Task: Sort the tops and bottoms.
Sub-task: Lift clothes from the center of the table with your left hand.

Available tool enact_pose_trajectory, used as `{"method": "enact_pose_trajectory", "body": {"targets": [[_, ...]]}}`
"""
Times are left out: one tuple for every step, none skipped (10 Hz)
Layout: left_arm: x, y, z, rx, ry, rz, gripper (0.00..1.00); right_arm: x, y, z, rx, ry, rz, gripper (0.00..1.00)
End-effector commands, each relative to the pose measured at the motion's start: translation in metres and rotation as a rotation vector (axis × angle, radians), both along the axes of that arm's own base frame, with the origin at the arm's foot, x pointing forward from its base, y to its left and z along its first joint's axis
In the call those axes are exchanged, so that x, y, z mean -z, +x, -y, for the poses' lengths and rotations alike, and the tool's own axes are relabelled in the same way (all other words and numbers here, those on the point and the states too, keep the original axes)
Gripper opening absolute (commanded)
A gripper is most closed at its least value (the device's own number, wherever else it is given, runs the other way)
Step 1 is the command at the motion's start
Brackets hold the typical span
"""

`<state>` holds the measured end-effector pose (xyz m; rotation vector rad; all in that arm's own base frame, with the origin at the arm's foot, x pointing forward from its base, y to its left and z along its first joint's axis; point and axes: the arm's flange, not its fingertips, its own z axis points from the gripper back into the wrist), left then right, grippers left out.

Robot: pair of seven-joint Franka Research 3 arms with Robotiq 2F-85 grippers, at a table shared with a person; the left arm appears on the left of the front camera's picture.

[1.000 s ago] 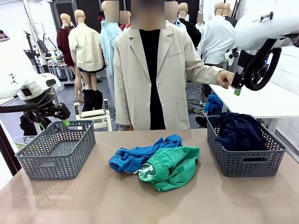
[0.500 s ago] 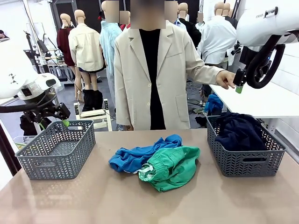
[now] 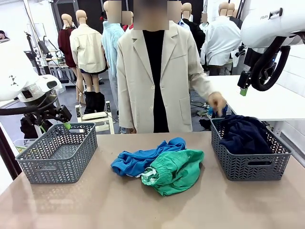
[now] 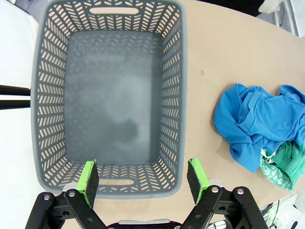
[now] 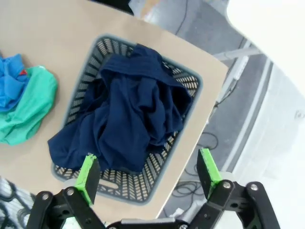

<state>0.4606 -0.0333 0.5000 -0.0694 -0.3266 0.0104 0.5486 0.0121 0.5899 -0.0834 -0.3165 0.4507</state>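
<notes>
The bright blue top [image 3: 143,160] lies crumpled mid-table, touching the emerald green bottoms [image 3: 174,171] heaped just to its right. Dark navy bottoms [image 3: 244,134] fill the right grey mesh basket [image 3: 252,168]. My left gripper [image 3: 62,120] hangs open over the back of the left basket [image 3: 57,153], nothing between its pads. From the left wrist, that gripper [image 4: 142,169] stands over the basket [image 4: 182,95], with the blue top [image 4: 252,121] off to the side. My right gripper [image 5: 147,162] is open high above the navy bottoms [image 5: 128,119], and in the front view it [image 3: 243,87] hovers at the upper right.
A person in a beige coat stands at the far side, one hand [image 3: 217,101] lowered near the right basket's back corner. A white table [image 3: 267,98] sits behind on the right. Bare tabletop [image 3: 119,205] stretches along the near edge.
The person's hand has dropped from beside my right gripper to just behind the right basket. My right arm has barely shifted, but is now moving. The left arm and the garments have not moved.
</notes>
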Motion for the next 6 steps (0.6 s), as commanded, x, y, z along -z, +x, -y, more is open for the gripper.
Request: {"method": "enact_pose_trajectory", "body": {"targets": [[-0.001,-0.003,0.001,-0.020,-0.005,-0.007,0.96,0.001,-0.030,0.060,0.156,0.055,0.084,1.00],[-0.001,-0.003,0.001,-0.020,-0.005,-0.007,0.96,0.005,-0.045,0.093,0.261,0.088,0.126,1.00],[-0.001,-0.003,0.001,-0.020,-0.005,-0.007,0.96,0.014,-0.060,0.128,0.372,0.115,0.140,1.00],[-0.001,-0.003,0.001,-0.020,-0.005,-0.007,0.96,0.026,-0.072,0.156,0.443,0.138,0.159,1.00],[-0.001,-0.003,0.001,-0.020,-0.005,-0.007,0.96,0.040,-0.085,0.181,0.513,0.192,0.161,1.00],[-0.001,-0.003,0.001,-0.020,-0.005,-0.007,0.96,0.052,-0.101,0.205,0.583,0.247,0.153,1.00]]}}
